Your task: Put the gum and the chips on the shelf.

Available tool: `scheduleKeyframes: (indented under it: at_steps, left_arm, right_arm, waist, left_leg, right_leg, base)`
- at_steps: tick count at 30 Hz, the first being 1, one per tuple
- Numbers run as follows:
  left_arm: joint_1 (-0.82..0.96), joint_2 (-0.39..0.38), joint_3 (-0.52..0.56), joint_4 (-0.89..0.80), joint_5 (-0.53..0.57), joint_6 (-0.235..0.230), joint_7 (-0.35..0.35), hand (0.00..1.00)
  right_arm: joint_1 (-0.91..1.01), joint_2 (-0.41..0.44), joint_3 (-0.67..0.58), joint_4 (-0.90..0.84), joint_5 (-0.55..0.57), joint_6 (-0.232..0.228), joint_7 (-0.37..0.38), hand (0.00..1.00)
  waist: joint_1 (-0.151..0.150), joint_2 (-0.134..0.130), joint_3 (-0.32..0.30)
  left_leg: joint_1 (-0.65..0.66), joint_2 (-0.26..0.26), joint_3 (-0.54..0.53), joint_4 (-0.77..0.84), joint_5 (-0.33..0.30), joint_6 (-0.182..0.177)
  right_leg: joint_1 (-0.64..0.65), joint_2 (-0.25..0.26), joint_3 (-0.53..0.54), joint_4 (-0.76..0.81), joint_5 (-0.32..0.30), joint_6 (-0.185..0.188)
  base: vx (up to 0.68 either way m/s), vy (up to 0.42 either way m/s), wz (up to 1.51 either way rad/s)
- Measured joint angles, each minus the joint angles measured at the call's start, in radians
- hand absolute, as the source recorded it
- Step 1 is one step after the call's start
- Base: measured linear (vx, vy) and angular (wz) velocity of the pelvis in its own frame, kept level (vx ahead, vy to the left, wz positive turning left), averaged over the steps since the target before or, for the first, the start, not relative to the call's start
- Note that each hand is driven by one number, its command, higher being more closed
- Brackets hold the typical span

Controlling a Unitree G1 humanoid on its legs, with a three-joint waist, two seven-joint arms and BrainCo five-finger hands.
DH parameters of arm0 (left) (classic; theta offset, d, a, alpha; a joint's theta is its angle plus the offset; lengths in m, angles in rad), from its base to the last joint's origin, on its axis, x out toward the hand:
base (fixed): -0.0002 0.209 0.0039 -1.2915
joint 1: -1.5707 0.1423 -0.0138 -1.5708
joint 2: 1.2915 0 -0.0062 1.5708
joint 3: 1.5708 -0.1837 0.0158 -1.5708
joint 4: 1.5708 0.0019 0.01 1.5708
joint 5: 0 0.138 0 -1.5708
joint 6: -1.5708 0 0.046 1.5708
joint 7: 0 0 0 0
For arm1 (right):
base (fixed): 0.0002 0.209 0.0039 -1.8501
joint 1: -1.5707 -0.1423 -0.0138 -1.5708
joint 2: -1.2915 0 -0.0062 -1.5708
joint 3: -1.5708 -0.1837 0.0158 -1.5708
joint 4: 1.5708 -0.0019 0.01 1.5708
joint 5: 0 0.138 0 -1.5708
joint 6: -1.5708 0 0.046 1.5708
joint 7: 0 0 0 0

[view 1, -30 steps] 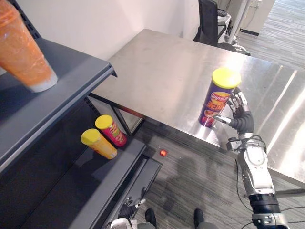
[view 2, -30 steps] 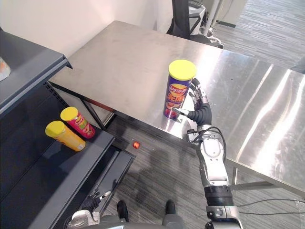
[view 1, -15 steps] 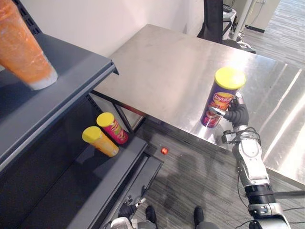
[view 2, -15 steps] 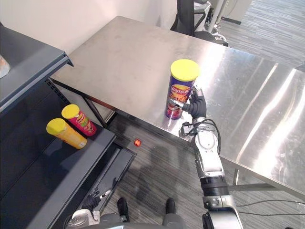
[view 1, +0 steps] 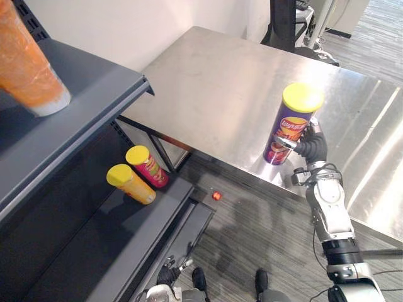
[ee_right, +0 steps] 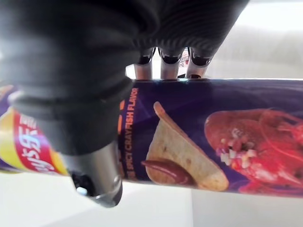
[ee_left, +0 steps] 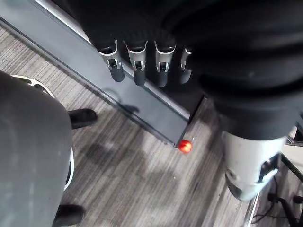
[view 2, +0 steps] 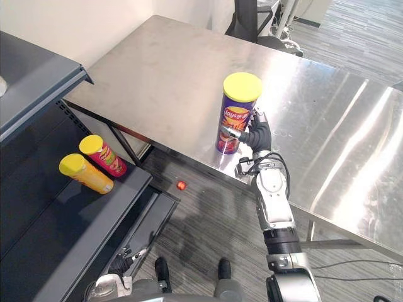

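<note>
- Chips can [view 1: 291, 129]: purple tube with a yellow lid, upright, right of centre in the left eye view. It stands on the steel table [view 1: 214, 88], close to the table's near edge.
- Right hand [view 1: 310, 148]: a second ago it stood beside the can with its fingers spread and apart from it. It has since closed in. The fingers [ee_right: 166, 66] now wrap the far side of the tube's lower half and the thumb [ee_right: 94, 182] presses the near side.
- Meaning for the task: the grasp looks made. The can shows no tilt, and its base appears to rest on the table still, so the lift and carry to the shelf are not yet done.
- Shelf [view 1: 94, 94]: dark and metal, along the left of the frame, well apart from the held can.
- Lower board [view 1: 145, 233]: it already carries an orange can [view 1: 130, 184] and a red can [view 1: 146, 167], standing side by side, both yellow-lidded.
- Orange packet [view 1: 28, 66]: on the upper board, upper left corner.
- Left hand [ee_left: 139, 66]: idle at the bottom of the frame, fingers hanging straight and loosely parted, holding nothing.
- Small red ball [view 1: 216, 195]: on the floor, lower centre. Whether it is the gum cannot be told.
</note>
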Motion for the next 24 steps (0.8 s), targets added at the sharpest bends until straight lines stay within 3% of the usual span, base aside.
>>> scheduleKeyframes:
  at_steps: [7,10,24]
  left_arm:
    - [0.005,0.000,0.002,0.000,0.000,0.001,0.004,0.00]
    - [0.015,0.004,0.007,0.000,0.001,0.003,0.004,0.00]
    - [0.065,0.015,0.022,0.002,0.002,0.004,0.002,0.00]
  right_arm:
    - [0.112,0.000,-0.100,-0.227,0.014,0.003,0.001,1.00]
    - [0.154,0.000,-0.135,-0.286,0.050,0.000,0.012,1.00]
    - [0.336,0.000,-0.164,-0.393,0.131,-0.027,0.080,1.00]
  waist:
    - [-0.008,-0.004,-0.006]
    - [-0.026,-0.011,-0.015]
    - [-0.057,-0.043,-0.109]
  left_leg:
    - [0.000,0.011,0.002,-0.002,0.013,-0.002]
    - [0.001,0.012,0.002,-0.006,0.018,-0.002]
    - [0.016,0.008,0.013,-0.006,0.020,-0.001]
  right_leg:
    - [-0.001,0.009,0.003,-0.001,0.008,-0.005]
    - [-0.001,0.009,0.003,-0.003,0.011,-0.006]
    - [0.001,0.006,0.018,0.001,0.013,-0.003]
  base:
    - [-0.05,-0.026,-0.02]
    - [-0.06,-0.008,-0.01]
    - [-0.01,0.001,-0.02]
